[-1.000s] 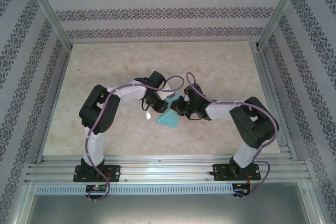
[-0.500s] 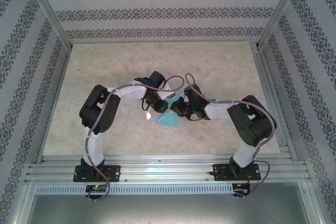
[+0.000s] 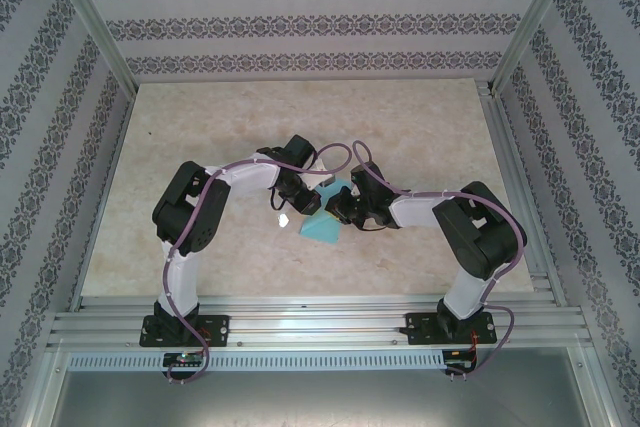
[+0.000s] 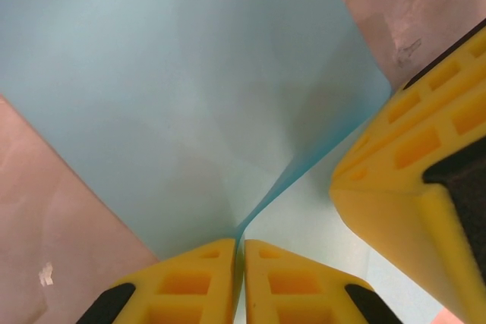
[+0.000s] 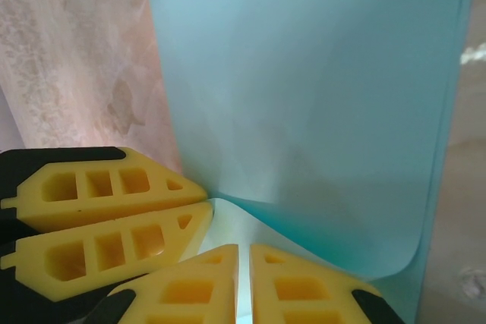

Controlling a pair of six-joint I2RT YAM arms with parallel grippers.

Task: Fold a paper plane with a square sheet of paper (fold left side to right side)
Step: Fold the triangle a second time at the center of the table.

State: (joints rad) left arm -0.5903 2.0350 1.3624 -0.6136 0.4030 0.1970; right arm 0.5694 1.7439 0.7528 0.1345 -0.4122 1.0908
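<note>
The square sheet of paper (image 3: 322, 227) is light blue and lies partly folded at the table's middle, with one flap lifted between my two grippers. My left gripper (image 3: 305, 205) is shut on the raised edge; in the left wrist view the paper (image 4: 190, 73) runs straight into the closed left gripper (image 4: 239, 246). My right gripper (image 3: 340, 211) meets it from the right. Seen from the right wrist, the curled paper (image 5: 304, 96) goes into the slightly open right gripper (image 5: 244, 252), and the left gripper's fingers (image 5: 106, 210) sit just beside it. The paper plane is out of view.
The beige marbled table (image 3: 200, 127) has free room all around the paper. Patterned walls stand at the back and both sides. An aluminium rail (image 3: 320, 322) runs along the near edge where both arm bases are bolted.
My right gripper has edged slightly left toward the left gripper. The paper and the left arm have barely moved.
</note>
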